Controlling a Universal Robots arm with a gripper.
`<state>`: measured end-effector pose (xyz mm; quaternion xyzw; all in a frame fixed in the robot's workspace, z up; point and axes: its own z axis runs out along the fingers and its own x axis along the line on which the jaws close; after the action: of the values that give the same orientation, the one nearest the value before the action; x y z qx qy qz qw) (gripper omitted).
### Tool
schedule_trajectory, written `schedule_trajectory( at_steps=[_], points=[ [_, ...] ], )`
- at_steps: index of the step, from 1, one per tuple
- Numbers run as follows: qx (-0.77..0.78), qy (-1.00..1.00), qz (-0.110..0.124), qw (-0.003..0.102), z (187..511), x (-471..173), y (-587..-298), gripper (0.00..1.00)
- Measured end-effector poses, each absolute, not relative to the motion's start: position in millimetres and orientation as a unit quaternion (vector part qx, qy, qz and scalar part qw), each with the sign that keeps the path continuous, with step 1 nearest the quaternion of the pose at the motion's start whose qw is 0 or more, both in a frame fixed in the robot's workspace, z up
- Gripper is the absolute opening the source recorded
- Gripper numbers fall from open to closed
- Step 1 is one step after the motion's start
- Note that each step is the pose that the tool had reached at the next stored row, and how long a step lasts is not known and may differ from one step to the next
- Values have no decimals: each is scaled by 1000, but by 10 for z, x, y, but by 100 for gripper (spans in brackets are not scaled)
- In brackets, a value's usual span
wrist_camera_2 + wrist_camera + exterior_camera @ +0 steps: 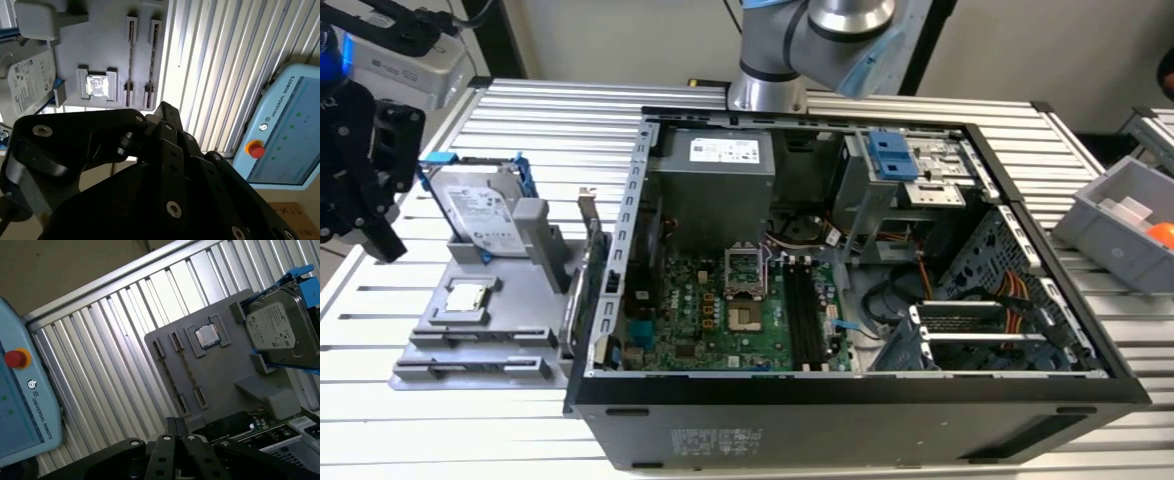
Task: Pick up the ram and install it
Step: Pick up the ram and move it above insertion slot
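Our gripper (176,429) hangs by the gray holder (227,372), its jaws are shut, and the thin strip on edge there is probably the ram (188,374), so we should drop straight down and pinch its flat sides.

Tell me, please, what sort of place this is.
Probably a robotics workcell for computer assembly: an open desktop PC case lies on a slotted aluminium table, a grey fixture tray beside it holds a hard drive and a processor, and a robot teach pendant with a red stop button sits nearby.
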<state>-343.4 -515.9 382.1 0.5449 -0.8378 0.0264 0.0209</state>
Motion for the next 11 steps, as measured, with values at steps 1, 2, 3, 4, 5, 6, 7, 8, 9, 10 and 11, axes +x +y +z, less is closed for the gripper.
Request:
schedule_trajectory(
  at_steps=[1, 2, 3, 4, 5, 6, 7, 8, 9, 10, 11],
  points=[
    [550, -835, 27, 21, 3820, -3433, -5160, 0],
    [554, -832, 27, 21, 3820, -3434, -5159, 0],
    [558, -829, 28, 21, 3820, -3434, -5159, 0],
    [562, -826, 29, 22, 3820, -3434, -5158, 0],
    [567, -823, 29, 22, 3821, -3434, -5158, 0],
    [571, -820, 30, 22, 3821, -3434, -5158, 0],
    [576, -817, 30, 22, 3821, -3434, -5158, 0],
    [580, -814, 31, 22, 3821, -3434, -5157, 0],
    [585, -810, 31, 22, 3821, -3434, -5157, 0],
    [589, -807, 31, 22, 3820, -3434, -5157, 0],
    [594, -804, 32, 22, 3820, -3434, -5157, 0]
  ],
)
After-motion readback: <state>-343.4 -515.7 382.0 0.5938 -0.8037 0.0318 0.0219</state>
